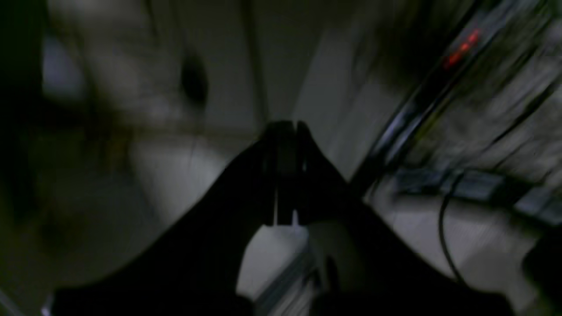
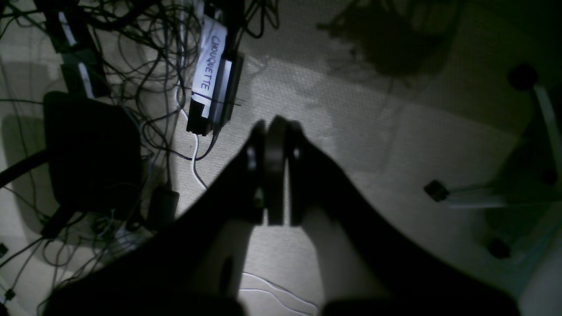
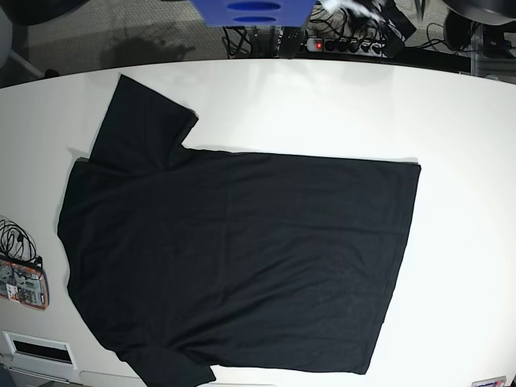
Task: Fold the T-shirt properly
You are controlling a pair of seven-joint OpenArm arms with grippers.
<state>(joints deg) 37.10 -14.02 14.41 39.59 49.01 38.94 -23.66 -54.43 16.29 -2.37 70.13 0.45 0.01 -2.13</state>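
Black short-sleeved cloth T-shirt (image 3: 242, 258) lies spread flat across the white table (image 3: 451, 121), sleeves toward the base view's left. Both the left gripper (image 1: 285, 173) and right gripper (image 2: 274, 171) hang closed and empty over the floor.

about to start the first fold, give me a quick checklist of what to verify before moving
1. T-shirt spread flat on the table: ok.
2. Sleeves out, not tucked under: ok.
3. Nothing lying on the shirt: ok.
4. Left gripper shut and holding nothing: ok.
5. Right gripper shut and holding nothing: ok; both must open before grasping.
6. Arms over the shirt: not ok, neither shows in the base view.
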